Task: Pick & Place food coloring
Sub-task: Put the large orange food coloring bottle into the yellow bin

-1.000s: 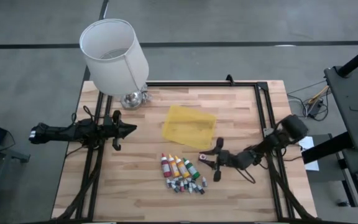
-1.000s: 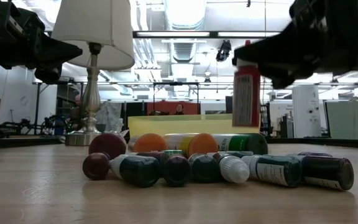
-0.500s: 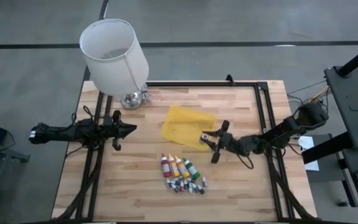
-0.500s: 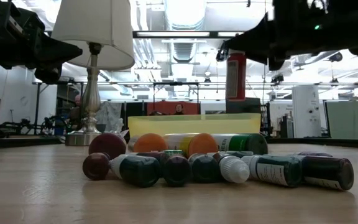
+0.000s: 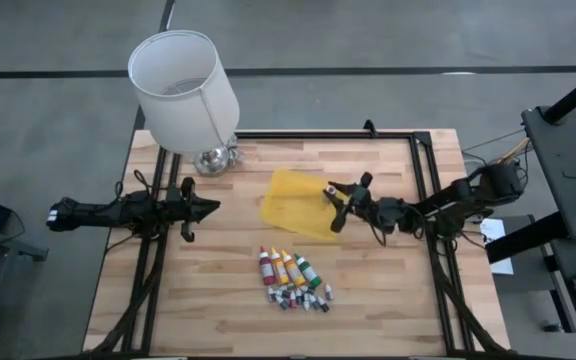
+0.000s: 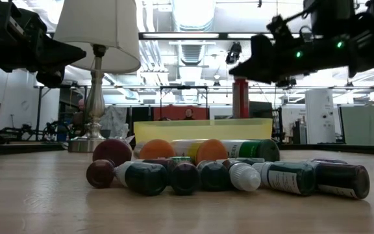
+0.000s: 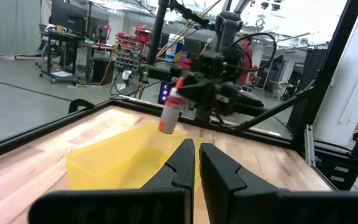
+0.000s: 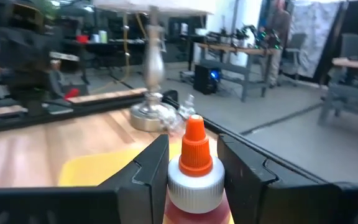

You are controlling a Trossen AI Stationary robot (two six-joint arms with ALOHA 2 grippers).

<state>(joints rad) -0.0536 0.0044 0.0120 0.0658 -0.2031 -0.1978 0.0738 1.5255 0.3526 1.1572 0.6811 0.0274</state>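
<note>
Left hand (image 5: 211,207): parked at the desk's 9 o'clock edge, fingers pressed together on nothing, pointing in toward the middle.
Lamp (image 5: 184,90): stands at the 11 o'clock corner, well apart from the work.
Food coloring pile (image 5: 293,278): lies at about 6 o'clock on the desk (image 5: 388,300), larger bottles in a row, tiny vials just beside them.
Yellow tray (image 5: 293,205): sits near the centre, between the lamp and the pile.
Right hand (image 5: 335,205): reaches in from 3 o'clock, clamped on a red bottle (image 8: 194,180) held upright with its orange tip upward, above the tray's 3 o'clock edge.
Step in hand: carrying one bottle to the tray; I judge it almost at the drop point.
Next move: lower the bottle inside the tray wall, part the fingers, lift clear, then go for another from the pile.
</note>
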